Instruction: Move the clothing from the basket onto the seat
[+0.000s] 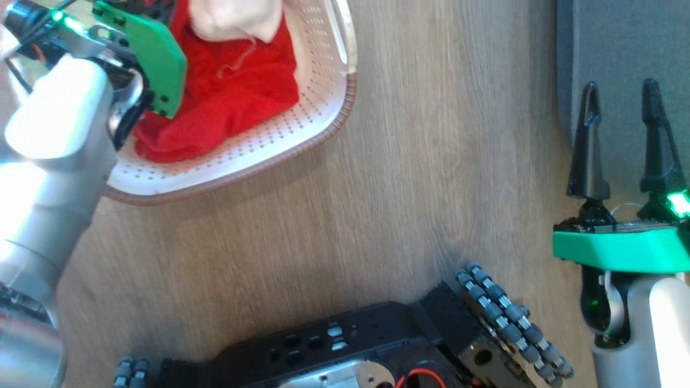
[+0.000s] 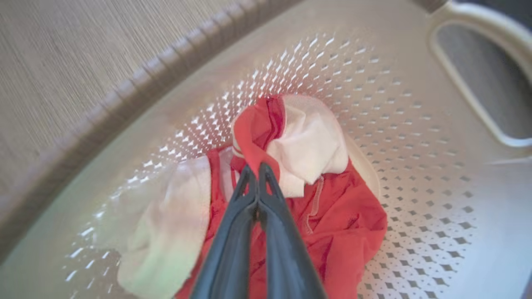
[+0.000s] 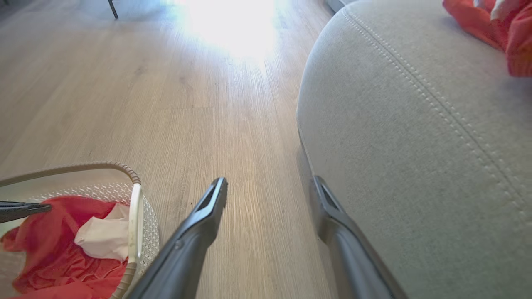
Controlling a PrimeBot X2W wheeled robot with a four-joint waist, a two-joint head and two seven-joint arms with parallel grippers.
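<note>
We find the left gripper (image 2: 258, 169) lowered into the small cream-white perforated plastic basket (image 2: 415, 116). The basket has a brown woven-look rim and stands on the pale wood-grain floor (image 1: 431, 161) at the far left of the scene. The gripper's two long dark fingers (image 2: 232, 249) are pressed together. A raised fold of the bright red soft fabric garment (image 2: 341, 232) with white panels is pinched at their tips.

The garment lies crumpled inside the basket. Apart from the pinched fold, it sags on the basket's bottom and against the perforated wall. One white panel bunches just beside the fingertips, and another spreads out on their other side.

The right gripper (image 1: 620, 89) hangs at the right of the scene, well apart from the basket. Its fingers are spread wide with nothing between them. It sits at the left edge of the large grey fabric-upholstered seat cushion (image 3: 415, 166), which has a rounded edge and lines of pale stitching. One finger is over the floor and the other is against the cushion's rounded side. We cannot tell whether that finger touches the fabric.

A separate red fabric piece (image 3: 494, 29) with pale patches lies on the seat cushion at its far right. The robot's black wheeled base (image 1: 350, 345) occupies the near edge of the head view.
</note>
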